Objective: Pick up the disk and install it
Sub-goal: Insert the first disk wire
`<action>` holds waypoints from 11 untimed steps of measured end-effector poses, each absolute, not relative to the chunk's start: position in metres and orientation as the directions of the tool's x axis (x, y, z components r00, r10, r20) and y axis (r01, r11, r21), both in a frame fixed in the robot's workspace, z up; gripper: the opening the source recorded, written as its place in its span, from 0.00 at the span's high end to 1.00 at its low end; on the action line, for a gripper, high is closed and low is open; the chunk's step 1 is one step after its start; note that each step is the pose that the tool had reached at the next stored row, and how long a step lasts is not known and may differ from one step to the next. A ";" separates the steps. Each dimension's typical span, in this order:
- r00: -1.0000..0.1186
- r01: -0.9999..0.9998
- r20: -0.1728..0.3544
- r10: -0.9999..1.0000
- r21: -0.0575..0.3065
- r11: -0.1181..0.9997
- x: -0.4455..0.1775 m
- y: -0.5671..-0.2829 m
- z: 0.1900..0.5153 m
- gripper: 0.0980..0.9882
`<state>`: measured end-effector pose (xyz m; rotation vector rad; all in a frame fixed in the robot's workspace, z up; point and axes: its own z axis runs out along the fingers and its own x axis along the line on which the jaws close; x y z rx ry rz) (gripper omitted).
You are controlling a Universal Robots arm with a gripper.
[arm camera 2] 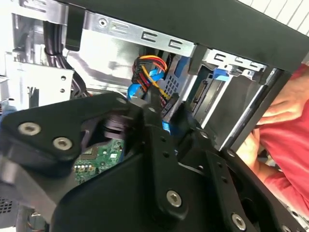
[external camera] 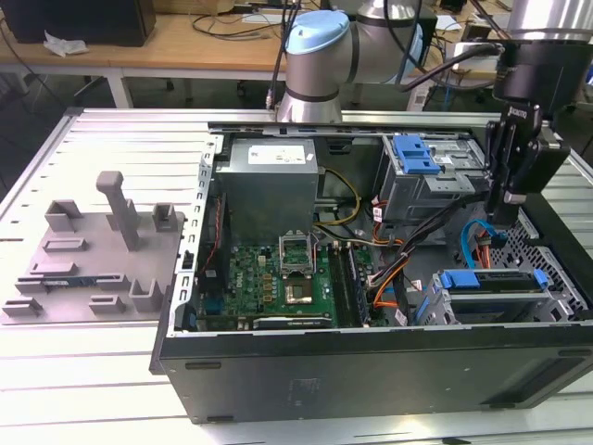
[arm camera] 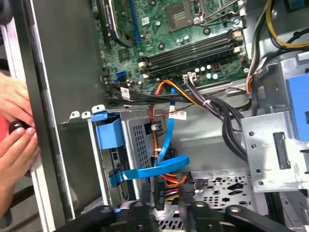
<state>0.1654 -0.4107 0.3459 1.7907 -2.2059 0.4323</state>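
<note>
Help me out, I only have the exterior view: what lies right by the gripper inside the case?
Observer: In the first wrist view a blue cable loops just ahead of the gripper, over orange and yellow wires.
Operator: Anyone close by?
Observer: Yes. A person's hands are beyond the case wall, in the first wrist view.
Operator: What about my target?
Observer: The disk shows its blue carrier in the cage just inside that wall, apart from the gripper.
</note>
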 end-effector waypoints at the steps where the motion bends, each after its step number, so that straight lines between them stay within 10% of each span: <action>1: -0.202 -0.979 0.388 -0.899 -0.062 0.193 0.165 -0.411 0.346 0.74; 11: -0.210 -0.977 0.442 -0.872 -0.075 0.198 0.162 -0.402 0.342 0.82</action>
